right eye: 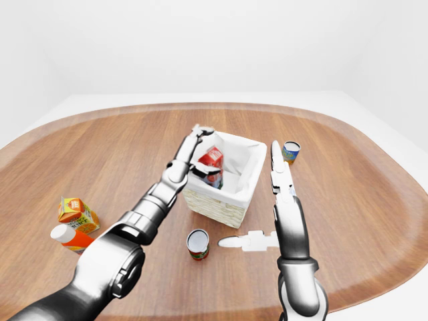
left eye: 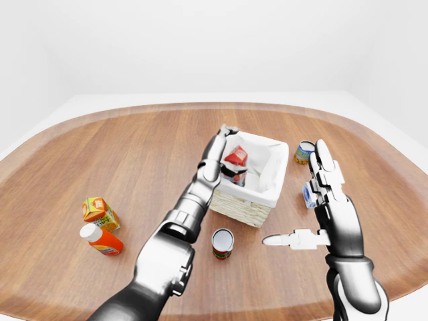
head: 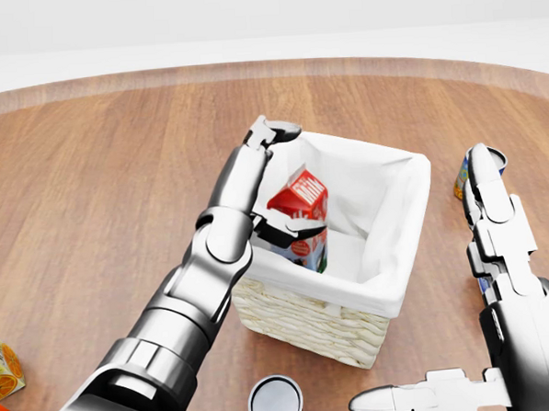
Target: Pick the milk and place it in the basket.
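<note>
A wide wooden table (left eye: 100,147) with rounded corners carries everything. Near its middle stands the wicker basket (head: 308,319) with a white cloth lining. The left arm reaches from the lower left of the head view to the basket's left rim, and the left hand (head: 273,182) is over that rim with its fingers (head: 272,129) spread apart; one finger lies just beside the carton, but the fingers do not close round it. The milk (head: 301,213), a red and white carton, is inside the basket, at the left wall of the lining, standing slightly tilted. The right hand (head: 498,249) is at the right side of the basket, apart from it, with the fingers straight and the thumb (head: 423,396) stretched out to the left, holding nothing. Toward the table's left edge an orange juice carton (left eye: 99,212) and a bottle with a white cap (left eye: 100,241) lie close together. A can (left eye: 223,243) stands just below the basket in the left-eye view, and another can (right eye: 290,152) stands to the basket's right.
</note>
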You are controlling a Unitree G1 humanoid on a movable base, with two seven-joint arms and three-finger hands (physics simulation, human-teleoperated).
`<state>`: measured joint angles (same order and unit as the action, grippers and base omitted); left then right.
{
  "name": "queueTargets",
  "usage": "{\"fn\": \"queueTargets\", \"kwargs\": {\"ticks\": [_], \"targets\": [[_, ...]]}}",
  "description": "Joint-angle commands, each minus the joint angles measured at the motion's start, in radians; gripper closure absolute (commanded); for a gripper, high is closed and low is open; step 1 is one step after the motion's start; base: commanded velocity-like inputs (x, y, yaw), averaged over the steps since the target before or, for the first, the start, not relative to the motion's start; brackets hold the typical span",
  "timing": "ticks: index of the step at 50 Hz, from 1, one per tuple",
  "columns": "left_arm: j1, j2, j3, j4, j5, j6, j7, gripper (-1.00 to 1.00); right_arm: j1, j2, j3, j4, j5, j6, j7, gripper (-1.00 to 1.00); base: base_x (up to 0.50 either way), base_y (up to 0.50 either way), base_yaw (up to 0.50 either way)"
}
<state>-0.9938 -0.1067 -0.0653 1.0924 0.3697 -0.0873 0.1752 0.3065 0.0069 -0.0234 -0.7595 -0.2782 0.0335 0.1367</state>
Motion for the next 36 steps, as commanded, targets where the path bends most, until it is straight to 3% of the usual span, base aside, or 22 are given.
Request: {"fn": "queueTargets", "kwargs": {"ticks": [1,26,36], "targets": [[-0.01,-0.003,0.021,-0.027,0.015,0.0,0.019,-1.0,0.001,0.0,0.0,0.0,0.0,-0.002,0.0,-1.0,0.0,0.0,0.0],[0.012,0.003,0.027,-0.032,-0.001,0.0,0.014,-1.0,0.0,0.001,0.0,-0.002,0.0,0.002,0.001,-1.0,0.0,0.0,0.0],[0.103,0.0,0.014,-0.226,-0.032,0.0,-0.036,-1.0,0.003,0.0,0.006,0.004,-0.004,-0.004,-0.004,-1.0,0.0,0.0,0.0]]}}
